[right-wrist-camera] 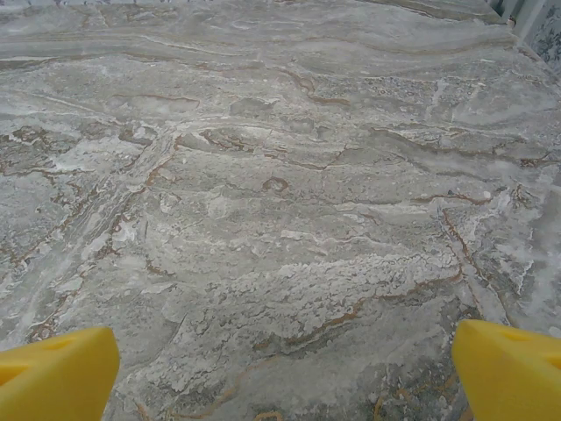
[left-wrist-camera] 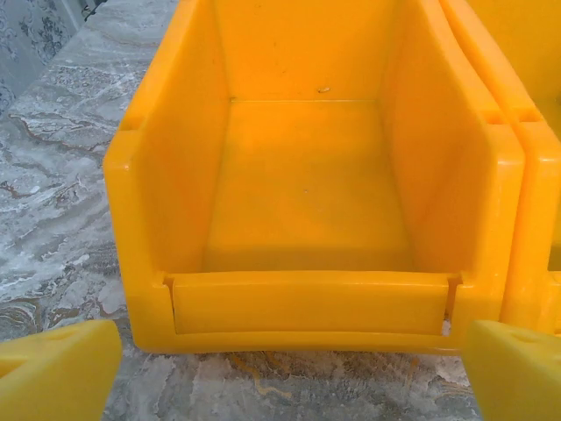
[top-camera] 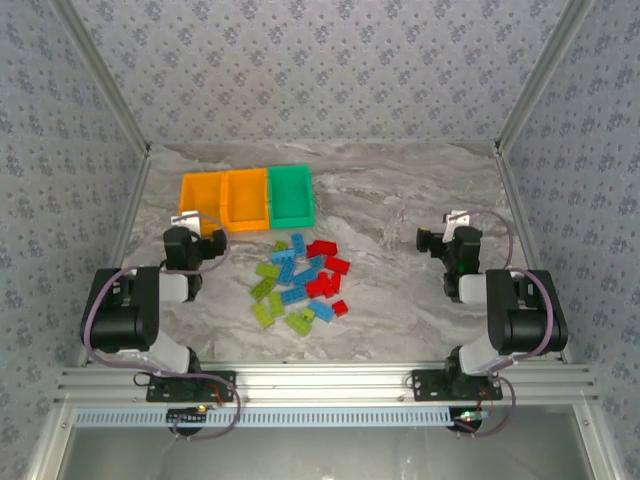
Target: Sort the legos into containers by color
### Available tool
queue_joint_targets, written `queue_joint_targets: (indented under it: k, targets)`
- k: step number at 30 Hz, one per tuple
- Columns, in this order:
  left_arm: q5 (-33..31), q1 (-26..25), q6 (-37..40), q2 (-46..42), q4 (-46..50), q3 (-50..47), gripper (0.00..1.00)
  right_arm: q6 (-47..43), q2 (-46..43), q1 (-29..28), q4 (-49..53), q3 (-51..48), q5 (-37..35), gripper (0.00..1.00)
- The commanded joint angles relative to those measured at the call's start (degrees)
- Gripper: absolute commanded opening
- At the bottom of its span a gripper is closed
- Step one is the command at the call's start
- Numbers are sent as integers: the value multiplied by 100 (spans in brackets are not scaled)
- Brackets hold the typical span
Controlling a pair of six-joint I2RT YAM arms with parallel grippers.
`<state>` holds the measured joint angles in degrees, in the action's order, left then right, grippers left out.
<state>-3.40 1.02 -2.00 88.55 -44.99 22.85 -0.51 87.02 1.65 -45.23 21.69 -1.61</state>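
Note:
Several red [top-camera: 326, 268], blue [top-camera: 296, 262] and lime green [top-camera: 268, 296] legos lie in a loose pile at the middle of the table. Behind them three containers stand in a row: an orange bin [top-camera: 200, 192], a second orange bin [top-camera: 245, 196] and a green bin [top-camera: 291, 192]. My left gripper [top-camera: 204, 230] hovers just in front of the left orange bin [left-wrist-camera: 307, 298], open, its yellow fingers [left-wrist-camera: 57, 373] wide apart with nothing between them. That bin is empty. My right gripper [top-camera: 448, 228] is open over bare marble [right-wrist-camera: 280, 219], far right of the pile, its fingers [right-wrist-camera: 513, 368] spread.
The second orange bin's wall [left-wrist-camera: 535, 175] touches the first on its right. Patterned walls and metal posts enclose the marble table [top-camera: 400, 200] on three sides. Both arm bases sit on the aluminium rail [top-camera: 320, 385] at the near edge.

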Motion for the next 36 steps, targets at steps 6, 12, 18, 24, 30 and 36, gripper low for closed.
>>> queue_joint_targets:
  k: [6, 12, 18, 24, 30, 36]
  targets:
    - [111, -5, 46, -71, -71, 124, 99, -80, -8, 33, 22, 107, 72, 100]
    - [112, 1, 45, -67, -79, 119, 99, -63, -1, 50, 23, 112, 107, 100]
    - [129, 12, 44, -74, -73, 123, 99, -54, -60, 56, 15, 95, 110, 100]
    - [118, 8, 48, -68, -86, 114, 99, 392, -1538, -131, 1232, 50, -994, 100]
    - [-405, -372, 327, -632, -147, -154, 99, 3027, -3693, -221, 5943, 1190, -468, 100]
    - [-984, -731, -1534, -2969, 4354, 1134, 99, 2854, -3711, -1732, 7514, 1965, 1696, 98]
